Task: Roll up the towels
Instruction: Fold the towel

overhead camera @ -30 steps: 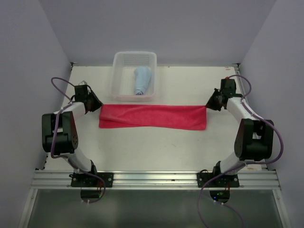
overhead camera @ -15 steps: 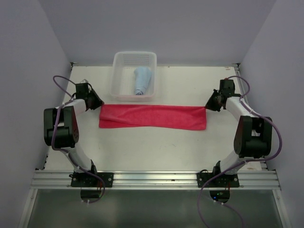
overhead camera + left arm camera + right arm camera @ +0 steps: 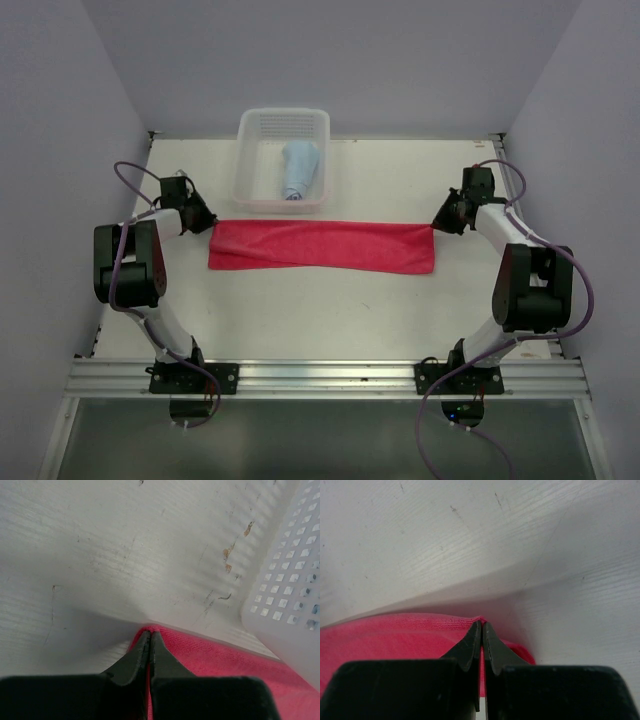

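pink towel [image 3: 322, 246] lies flat on the table [image 3: 330, 310], stretched left to right just in front of the basket [image 3: 283, 118]. blue towel [image 3: 298, 170] sits rolled inside it. left gripper [image 3: 207, 222] is pinched shut on the pink towel's far-left corner, right gripper [image 3: 436, 226] shut on the far-right corner. both bites look thin, at the very hem. risks: a corner slips free on the lift; uneven pulls skew the roll.
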{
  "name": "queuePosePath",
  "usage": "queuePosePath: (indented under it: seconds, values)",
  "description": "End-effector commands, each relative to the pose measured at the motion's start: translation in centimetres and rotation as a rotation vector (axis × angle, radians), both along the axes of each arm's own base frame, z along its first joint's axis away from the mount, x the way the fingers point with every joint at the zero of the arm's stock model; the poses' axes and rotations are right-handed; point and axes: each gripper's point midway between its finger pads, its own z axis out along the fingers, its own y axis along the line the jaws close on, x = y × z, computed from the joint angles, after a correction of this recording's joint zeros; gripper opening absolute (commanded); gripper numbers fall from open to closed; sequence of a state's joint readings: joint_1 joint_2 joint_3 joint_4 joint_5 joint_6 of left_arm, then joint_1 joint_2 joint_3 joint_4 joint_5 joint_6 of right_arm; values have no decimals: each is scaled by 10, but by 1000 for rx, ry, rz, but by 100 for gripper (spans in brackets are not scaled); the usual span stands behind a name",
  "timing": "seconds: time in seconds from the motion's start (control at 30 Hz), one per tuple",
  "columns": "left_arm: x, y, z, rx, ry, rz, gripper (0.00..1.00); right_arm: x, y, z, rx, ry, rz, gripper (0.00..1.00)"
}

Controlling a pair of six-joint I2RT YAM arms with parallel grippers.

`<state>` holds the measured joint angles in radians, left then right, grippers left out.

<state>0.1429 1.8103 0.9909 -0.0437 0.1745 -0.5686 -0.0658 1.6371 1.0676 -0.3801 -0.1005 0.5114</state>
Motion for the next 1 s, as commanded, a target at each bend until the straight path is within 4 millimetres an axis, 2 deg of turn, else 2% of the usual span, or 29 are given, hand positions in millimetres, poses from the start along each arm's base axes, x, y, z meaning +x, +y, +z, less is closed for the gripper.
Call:
queuePosePath:
  seconds: [0.0, 0.07, 0.1, 0.2, 0.3, 0.5, 0.7, 0.9, 0.97]
  values:
    - [9, 3, 10, -8, -43, 8, 0, 17, -1, 16, 0, -65, 20, 0]
    - [8, 3, 12, -4, -47, 9, 0, 17, 0, 17, 0, -68, 22, 0]
    - [15, 5, 22, 5, -94, 14, 0, 17, -1, 19, -2, -74, 23, 0]
    - [15, 8, 32, 12, -141, 32, 0, 19, 1, 25, 0, -96, 36, 0]
    - [13, 11, 54, 36, -224, 54, 0, 19, 0, 35, -6, -124, 41, 0]
    - [5, 15, 118, 72, -423, 86, 0, 14, -3, 62, -22, -175, 35, 0]
    - [-7, 16, 162, 91, -532, 98, 0, 7, -5, 85, -38, -217, 38, 0]
    - [-23, 19, 188, 102, -588, 112, 0, -1, -9, 112, -48, -267, 25, 0]
    - [-28, 22, 191, 110, -589, 122, 0, -3, -10, 122, -42, -282, 18, 0]
